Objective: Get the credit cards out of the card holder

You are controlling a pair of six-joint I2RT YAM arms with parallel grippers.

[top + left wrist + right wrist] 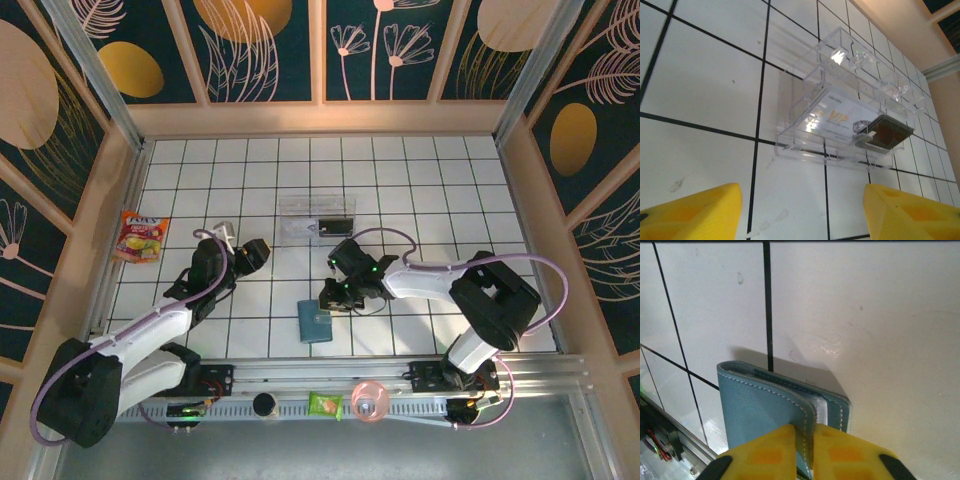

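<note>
So the small teal blue-grey folding card holder (315, 320) of soft stitched material is lying on the white tiled table (200, 170), near the front edge, roughly between the 2 arm bases. The right gripper (804, 434) has its 2 yellow fingers (765, 455) clenched tight on the stitched edge of the top flap. I'd guess that's the point: pinch 1 flap alone so it can be peeled open and the credit cards inside get exposed. There's a pale sliver (821, 410) between the 2 covers. Could be a card edge or just lining, can't tell.

The left gripper (801, 200) hangs over bare tiles with its fingers spread wide, holding nothing, facing the clear plastic rectangular tray (800, 152). The tray has a flat white card with gold VIP lettering (832, 117) and a dark rectangular slab (887, 132) in it. My read is that's the drop-off spot and the left arm is moving, ready to help. The card holder looks folded shut, so opening it comes first.
</note>
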